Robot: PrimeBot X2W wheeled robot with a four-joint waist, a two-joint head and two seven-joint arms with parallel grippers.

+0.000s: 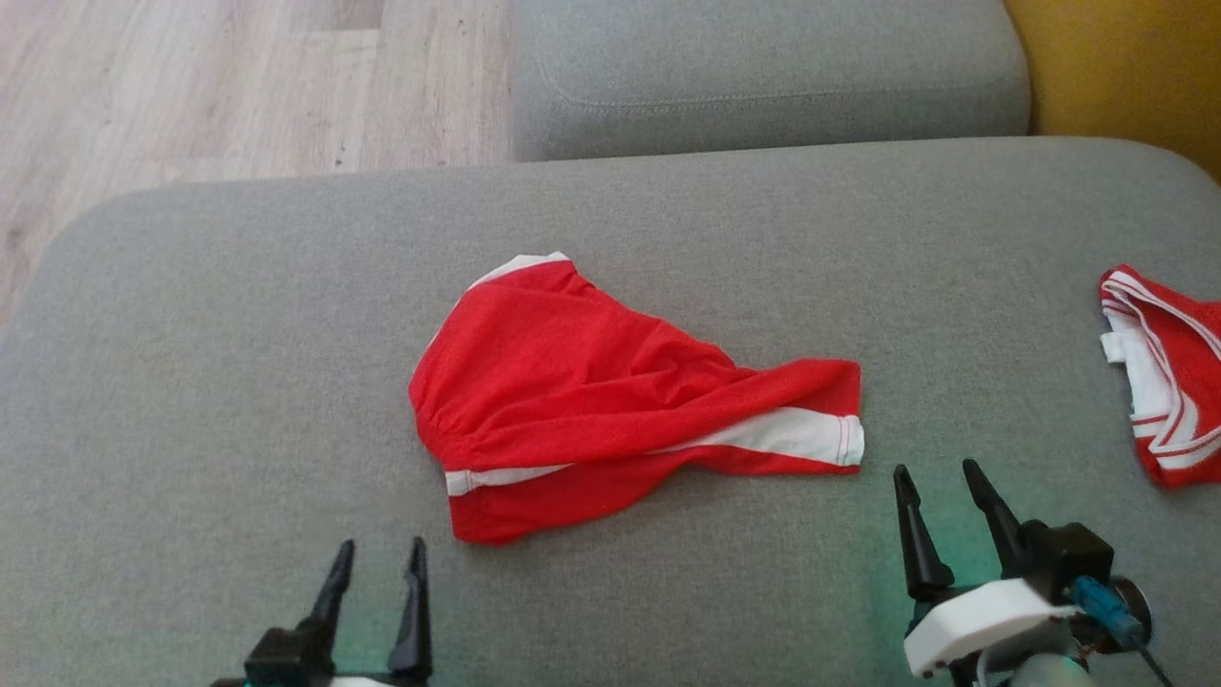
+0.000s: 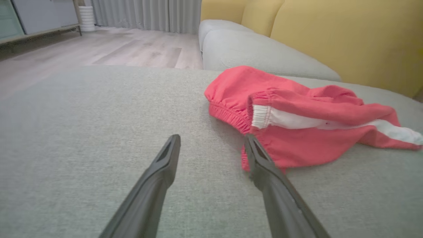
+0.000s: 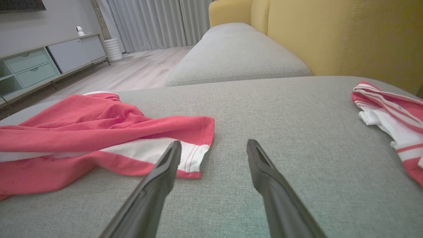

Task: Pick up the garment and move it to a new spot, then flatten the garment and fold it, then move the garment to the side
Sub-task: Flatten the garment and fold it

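Note:
A red garment (image 1: 591, 382) with white side stripes lies crumpled in the middle of the grey sofa cushion (image 1: 238, 363). Its elastic waist faces my left gripper (image 1: 382, 558), which stands open at the lower left, just short of the cloth. In the left wrist view the garment (image 2: 297, 125) lies ahead and to the right, and the left gripper (image 2: 211, 142) holds nothing. My right gripper (image 1: 940, 477) is open near the garment's white-striped leg end. In the right wrist view the garment (image 3: 99, 132) spreads to the left, with the right gripper (image 3: 214, 145) empty beside its hem.
A second red-and-white striped garment (image 1: 1164, 372) lies at the cushion's right edge, also seen as striped cloth (image 3: 390, 112) in the right wrist view. Another grey cushion (image 1: 763, 76) sits behind, a yellow backrest (image 1: 1126, 67) to the right, wooden floor (image 1: 191, 86) to the left.

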